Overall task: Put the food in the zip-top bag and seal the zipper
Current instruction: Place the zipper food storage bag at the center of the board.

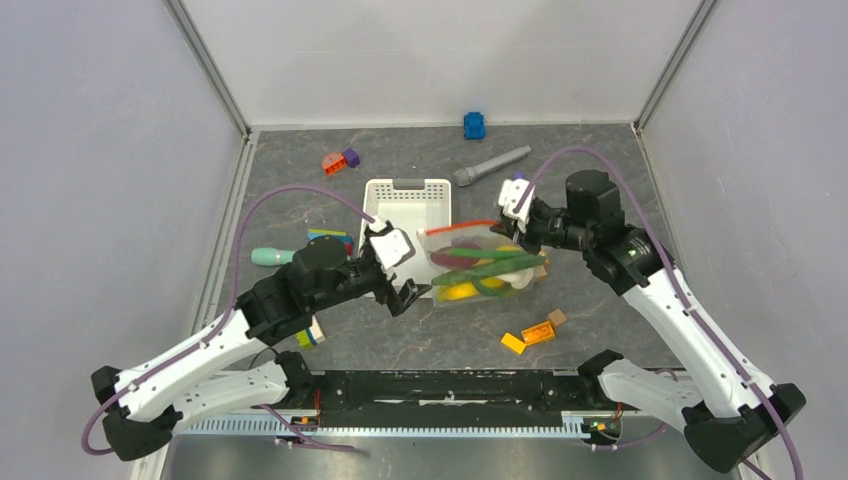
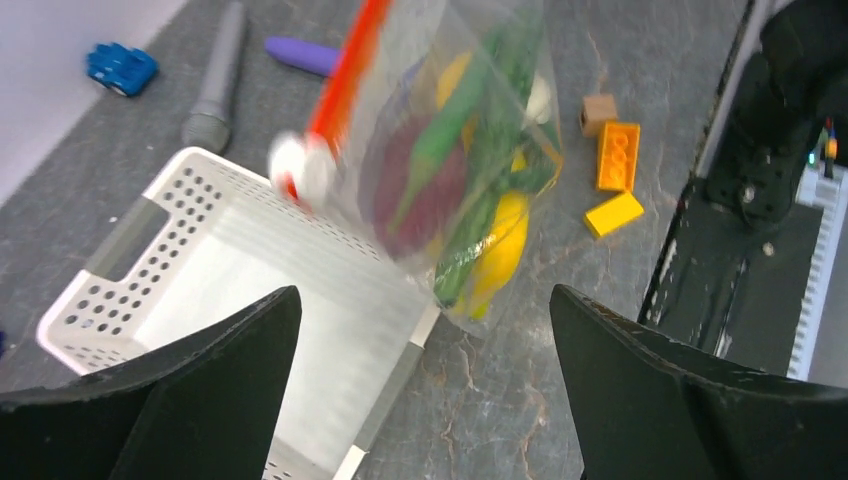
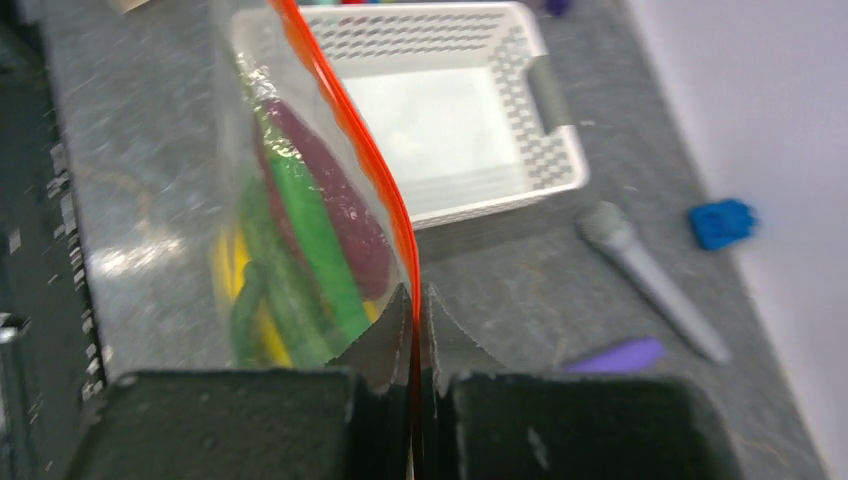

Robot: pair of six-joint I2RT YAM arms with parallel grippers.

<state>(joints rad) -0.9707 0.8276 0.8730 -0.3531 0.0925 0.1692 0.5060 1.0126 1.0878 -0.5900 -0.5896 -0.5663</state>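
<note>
The right gripper (image 3: 415, 305) is pinching the orange-red zipper strip (image 3: 345, 125), likely the firmest hold on this limp clear plastic bag (image 1: 462, 243) of toy produce (image 2: 460, 190); left gripper (image 2: 422, 295) is gaping.

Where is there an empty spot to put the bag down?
One bare patch lies on the near side of the zip-top bag, left of the orange bricks. Another is in the far left corner, beside the orange-purple block. It's crowded around the white basket.

Grey marbled tabletop (image 1: 420, 345), pale walls (image 1: 100, 150)
</note>
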